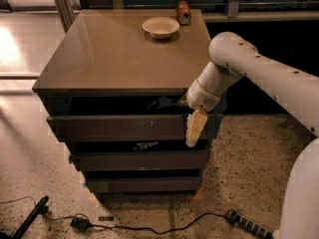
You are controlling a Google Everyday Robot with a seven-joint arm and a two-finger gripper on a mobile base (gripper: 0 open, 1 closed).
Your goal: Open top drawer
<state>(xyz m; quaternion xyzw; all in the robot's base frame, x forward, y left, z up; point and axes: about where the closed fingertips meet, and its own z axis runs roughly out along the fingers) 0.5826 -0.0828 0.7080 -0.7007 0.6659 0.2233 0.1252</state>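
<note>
The top drawer (124, 127) is the widest dark grey-brown front of the cabinet, just under the countertop (119, 59). It stands a little out from the cabinet, with a dark gap above it. My gripper (196, 127) is at the right end of this drawer front, with a pale yellow part hanging down over the panel's right edge. The white arm (259, 73) reaches in from the right. The inside of the drawer is too dark to see.
Two narrower drawer fronts sit below, the middle one (139, 160) and the bottom one (144, 184). A white bowl (160, 27) and a red can (183, 12) stand at the back of the countertop. A cable and power strip (249, 224) lie on the speckled floor.
</note>
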